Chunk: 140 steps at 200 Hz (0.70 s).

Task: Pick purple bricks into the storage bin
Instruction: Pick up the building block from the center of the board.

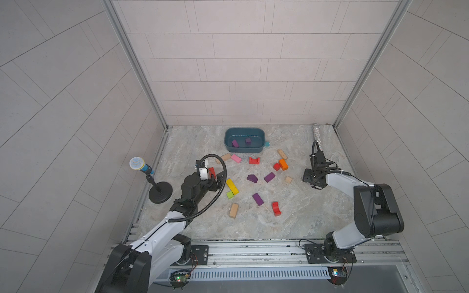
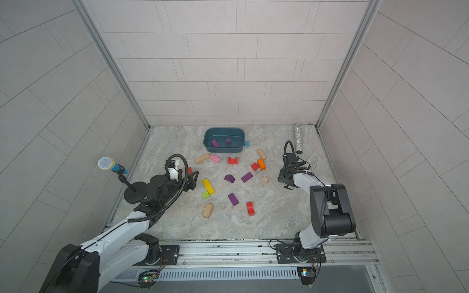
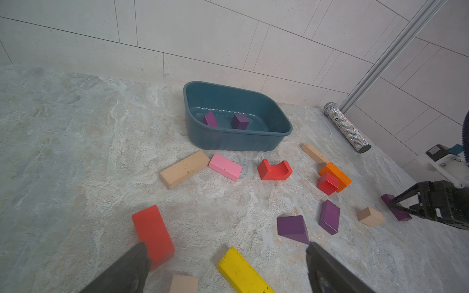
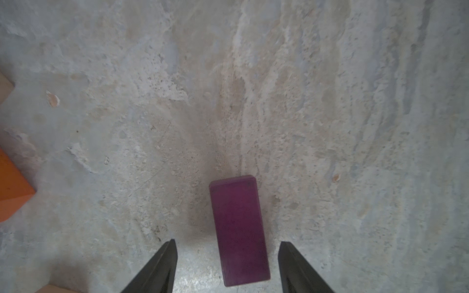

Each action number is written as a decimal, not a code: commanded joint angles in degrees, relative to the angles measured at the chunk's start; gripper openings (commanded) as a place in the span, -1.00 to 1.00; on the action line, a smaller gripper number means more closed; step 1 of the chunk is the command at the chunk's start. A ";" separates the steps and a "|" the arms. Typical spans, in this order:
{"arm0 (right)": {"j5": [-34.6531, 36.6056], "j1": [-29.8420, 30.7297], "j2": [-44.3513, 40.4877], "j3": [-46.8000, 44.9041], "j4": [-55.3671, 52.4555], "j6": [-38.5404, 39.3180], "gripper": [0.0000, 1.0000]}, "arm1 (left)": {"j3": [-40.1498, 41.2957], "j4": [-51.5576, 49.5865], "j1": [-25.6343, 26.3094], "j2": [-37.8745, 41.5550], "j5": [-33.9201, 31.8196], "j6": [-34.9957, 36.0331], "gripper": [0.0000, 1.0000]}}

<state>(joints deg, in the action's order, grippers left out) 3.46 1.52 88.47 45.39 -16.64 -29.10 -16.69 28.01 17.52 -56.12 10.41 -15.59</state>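
I've got 2 bricks (image 1: 235, 143) in storage bin (image 1: 243, 150), mid-frame in a top view; other blocks (image 1: 233, 210) on tabletop (image 1: 291, 215) below it.

Right gripper (image 4: 227, 241) poised over a purple brick (image 4: 239, 228), a flat rectangular bar lying on the marbled grey tabletop (image 4: 330, 101). Its two dark fingers (image 4: 162, 266) flank the bar's near end, a gap on each side (no contact visible). An orange block (image 4: 12, 187) and a pale wooden block (image 4: 5, 83) are cut off at the edge of view.
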 commanded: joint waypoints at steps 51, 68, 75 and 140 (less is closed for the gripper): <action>-2.40 -2.34 2.24 -0.52 2.13 -1.16 0.20 | -0.36 1.08 -0.08 0.57 0.08 0.10 1.00; -3.57 -2.50 3.39 -0.15 2.47 -1.09 0.11 | -0.36 1.08 -0.05 0.57 0.17 0.10 1.00; -4.17 -2.60 3.80 -0.04 2.57 -1.04 0.09 | -0.36 1.03 -0.08 0.56 0.10 0.07 1.00; -6.71 -2.82 5.58 -0.21 4.23 -0.87 -0.47 | -0.36 0.99 -0.10 0.65 0.23 0.02 1.00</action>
<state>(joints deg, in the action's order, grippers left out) -0.30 -1.41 92.07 45.82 -12.27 -29.67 -16.69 28.01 17.52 -56.12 10.44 -15.62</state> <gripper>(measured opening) 0.330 0.998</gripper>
